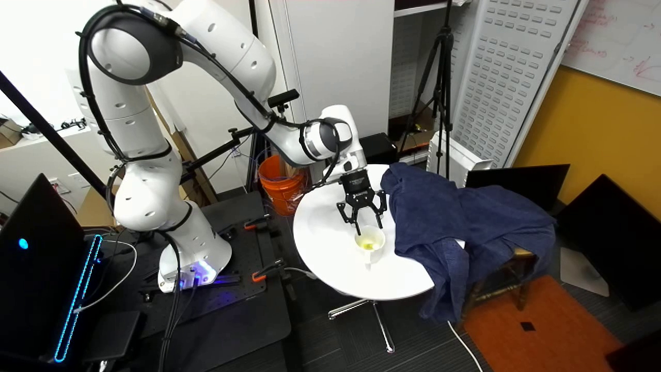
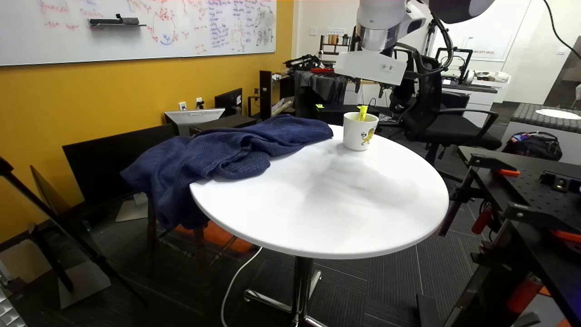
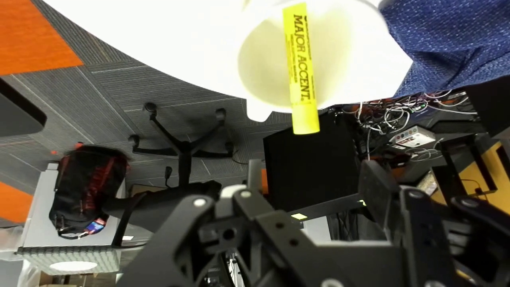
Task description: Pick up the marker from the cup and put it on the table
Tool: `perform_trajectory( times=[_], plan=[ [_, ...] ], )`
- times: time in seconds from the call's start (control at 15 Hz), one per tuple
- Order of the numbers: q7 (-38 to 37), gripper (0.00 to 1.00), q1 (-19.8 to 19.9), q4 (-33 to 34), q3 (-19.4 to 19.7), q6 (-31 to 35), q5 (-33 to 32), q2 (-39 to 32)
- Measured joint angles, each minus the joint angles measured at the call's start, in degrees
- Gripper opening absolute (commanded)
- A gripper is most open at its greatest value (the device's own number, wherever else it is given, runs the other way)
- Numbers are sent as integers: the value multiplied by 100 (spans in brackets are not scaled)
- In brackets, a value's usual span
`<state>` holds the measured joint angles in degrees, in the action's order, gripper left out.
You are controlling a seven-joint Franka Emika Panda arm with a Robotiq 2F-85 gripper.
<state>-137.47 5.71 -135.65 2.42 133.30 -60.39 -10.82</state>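
Observation:
The cup is a white mug with a small lion print (image 2: 356, 135), upright on the round white table (image 2: 317, 218). It also shows in the other exterior view (image 1: 379, 239) and the wrist view (image 3: 259, 71). The marker, a yellow highlighter (image 3: 301, 67), leans in the cup with its end above the rim. Its top shows in an exterior view (image 2: 362, 113); only a yellow patch inside the cup shows in an exterior view (image 1: 367, 246). My gripper (image 1: 369, 230) is open and empty, above the cup. In the wrist view the fingers (image 3: 312, 169) are apart from the marker.
A navy cloth (image 1: 439, 206) covers a chair and part of the table's edge. It is also in the wrist view (image 3: 442, 36). An orange bucket (image 1: 281, 186) stands on the floor beyond the table. The arm stands on a black bench (image 1: 232, 320) with clamps. A black tripod (image 1: 441, 88) stands behind.

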Motion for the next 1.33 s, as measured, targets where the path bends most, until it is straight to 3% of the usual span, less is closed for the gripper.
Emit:
perform_trajectory(
  times=[0.27, 0.67, 0.93, 1.07, 1.33],
  plan=[
    [48, 72, 2, 7, 110, 182, 0, -107],
    [140, 63, 4, 81, 213, 395, 3, -344],
    [176, 39, 5, 156, 225, 395, 53, -502],
    [246, 36, 5, 191, 245, 395, 107, -567],
    [329, 41, 5, 274, 291, 395, 155, -673]
  ],
)
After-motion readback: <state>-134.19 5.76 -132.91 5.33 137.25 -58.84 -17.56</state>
